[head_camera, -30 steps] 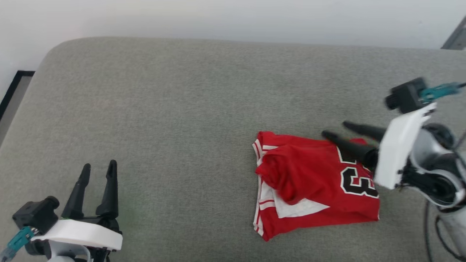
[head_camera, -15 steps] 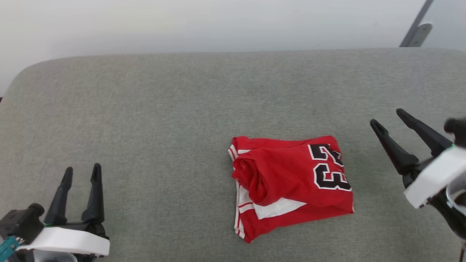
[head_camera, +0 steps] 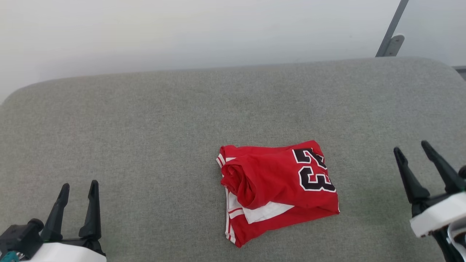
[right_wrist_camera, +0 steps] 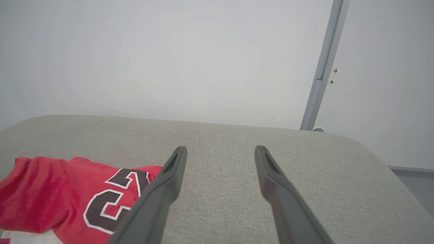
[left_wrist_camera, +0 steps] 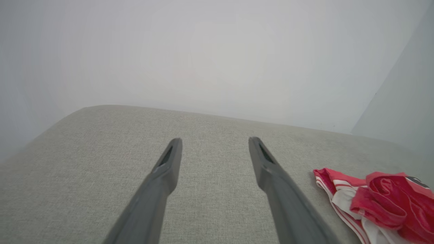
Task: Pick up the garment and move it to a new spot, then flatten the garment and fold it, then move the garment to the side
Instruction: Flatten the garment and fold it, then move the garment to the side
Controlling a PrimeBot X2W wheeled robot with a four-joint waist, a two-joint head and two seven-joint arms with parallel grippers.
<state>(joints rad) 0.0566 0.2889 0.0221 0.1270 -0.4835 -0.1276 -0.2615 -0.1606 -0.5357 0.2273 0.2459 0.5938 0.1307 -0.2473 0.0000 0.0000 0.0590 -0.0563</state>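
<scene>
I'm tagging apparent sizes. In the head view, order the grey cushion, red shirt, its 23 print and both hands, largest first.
1. grey cushion
2. red shirt
3. left hand and right hand: alike, both cropped by the frame and nearer the camera, so unranked
4. 23 print

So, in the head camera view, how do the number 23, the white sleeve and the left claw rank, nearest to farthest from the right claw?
1. The number 23, on the garment end facing the right gripper.
2. The white sleeve, at the garment's lower left.
3. The left gripper, far at lower left.
</scene>
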